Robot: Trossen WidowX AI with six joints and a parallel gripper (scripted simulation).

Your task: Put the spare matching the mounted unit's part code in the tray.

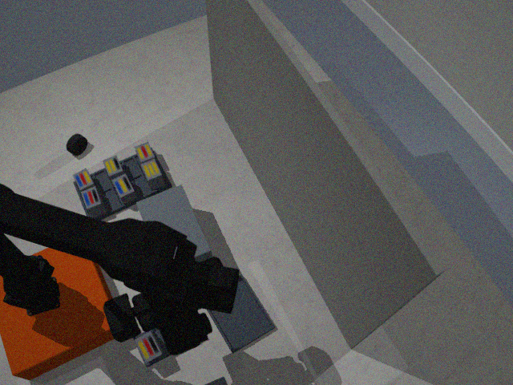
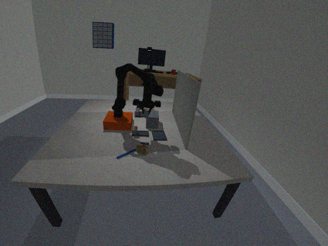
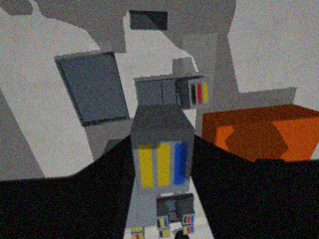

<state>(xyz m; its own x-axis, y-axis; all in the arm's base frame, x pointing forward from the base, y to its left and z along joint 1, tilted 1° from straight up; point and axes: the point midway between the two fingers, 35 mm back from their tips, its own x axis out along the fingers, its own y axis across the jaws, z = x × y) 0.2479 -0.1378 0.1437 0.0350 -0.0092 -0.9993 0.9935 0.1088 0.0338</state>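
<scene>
My gripper (image 3: 159,134) (image 2: 146,111) is shut on a grey spare with a yellow, yellow and blue striped face (image 3: 163,165). It holds the spare above the table; the arm hides it in the top view. Below, a low dark holder (image 3: 150,93) (image 2: 143,133) carries a spare with black, red and yellow stripes (image 3: 199,94) (image 1: 149,346). The flat dark tray (image 1: 244,321) (image 2: 159,135) (image 3: 95,90) lies beside that holder. A dark rack (image 1: 135,170) farther off bears several striped units. I cannot tell which unit is the mounted one, and no back code is readable.
A grey block (image 1: 174,215) (image 2: 152,121) stands between rack and tray. A tall panel (image 1: 310,165) (image 2: 185,105) stands along one side. The orange base (image 1: 78,281) (image 2: 118,123) is opposite. A small dark plate (image 3: 149,20), wooden block (image 2: 142,149) and blue rod (image 2: 126,154) lie beyond the holder.
</scene>
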